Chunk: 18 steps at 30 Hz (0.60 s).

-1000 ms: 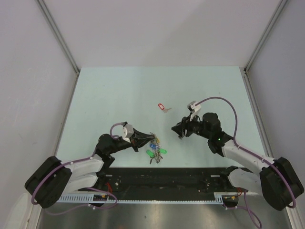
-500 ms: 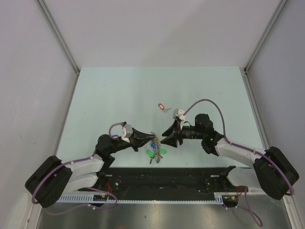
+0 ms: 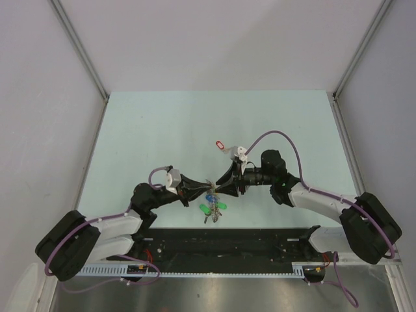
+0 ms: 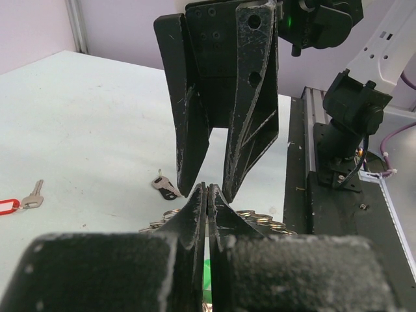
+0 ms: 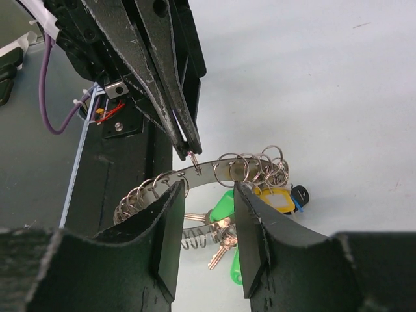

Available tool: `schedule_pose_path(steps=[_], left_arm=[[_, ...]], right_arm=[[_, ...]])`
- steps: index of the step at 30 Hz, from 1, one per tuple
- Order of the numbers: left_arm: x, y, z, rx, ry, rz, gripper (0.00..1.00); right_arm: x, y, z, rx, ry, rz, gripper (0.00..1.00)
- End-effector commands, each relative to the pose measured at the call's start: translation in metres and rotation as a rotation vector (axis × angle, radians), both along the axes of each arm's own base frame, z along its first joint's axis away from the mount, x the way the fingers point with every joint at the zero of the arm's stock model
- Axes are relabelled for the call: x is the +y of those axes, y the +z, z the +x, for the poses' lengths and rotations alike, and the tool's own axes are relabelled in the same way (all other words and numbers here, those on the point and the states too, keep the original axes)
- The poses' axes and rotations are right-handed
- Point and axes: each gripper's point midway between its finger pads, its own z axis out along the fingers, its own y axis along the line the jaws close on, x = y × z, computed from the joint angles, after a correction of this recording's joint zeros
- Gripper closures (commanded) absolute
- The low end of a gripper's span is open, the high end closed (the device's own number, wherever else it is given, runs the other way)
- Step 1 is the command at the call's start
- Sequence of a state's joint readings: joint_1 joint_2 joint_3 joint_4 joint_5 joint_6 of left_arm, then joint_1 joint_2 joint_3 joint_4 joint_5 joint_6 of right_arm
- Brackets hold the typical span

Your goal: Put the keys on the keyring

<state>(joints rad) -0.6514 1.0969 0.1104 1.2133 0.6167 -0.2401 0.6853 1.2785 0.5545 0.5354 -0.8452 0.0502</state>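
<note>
The keyring is a curved grey metal band hung with small split rings, lifted well above the table. Green, yellow and black tags and silver keys dangle beneath it. My left gripper is shut on one small ring of the band. My right gripper is open, its fingers straddling the band tip to tip with the left gripper. A red-tagged key lies alone on the table, and a black-tagged key lies near the grippers.
The black base rail of both arms runs along the near table edge, just in front of the keyring. The right arm's purple cable loops above its wrist. Grey walls close off the sides and back of the table.
My right arm has swung left from mid-table until its open fingers meet the keyring and the left gripper. The left arm and the keyring have stayed in place.
</note>
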Motion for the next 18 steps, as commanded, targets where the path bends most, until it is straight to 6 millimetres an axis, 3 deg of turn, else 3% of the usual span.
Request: schedule_pose_path(steps=[1,12,18], left_arm=[[0.0004,0.0247,-0.0031,-0.073,-0.017,-0.069,1.0],[-0.0004,0.0266,-0.0049,-0.075,-0.03,-0.077,1.0],[0.0001,0.0285,-0.0058,-0.079,-0.03,-0.083,1.0]], right_arm=[[0.0092,0.0201,0.0039,-0.066,0.034,0.042,0.61],[0.0142,0.0212,0.0011,-0.058,0.075,0.045,0.66],[0.0157,0.0217,-0.002,-0.056,0.095,0.043,0.76]])
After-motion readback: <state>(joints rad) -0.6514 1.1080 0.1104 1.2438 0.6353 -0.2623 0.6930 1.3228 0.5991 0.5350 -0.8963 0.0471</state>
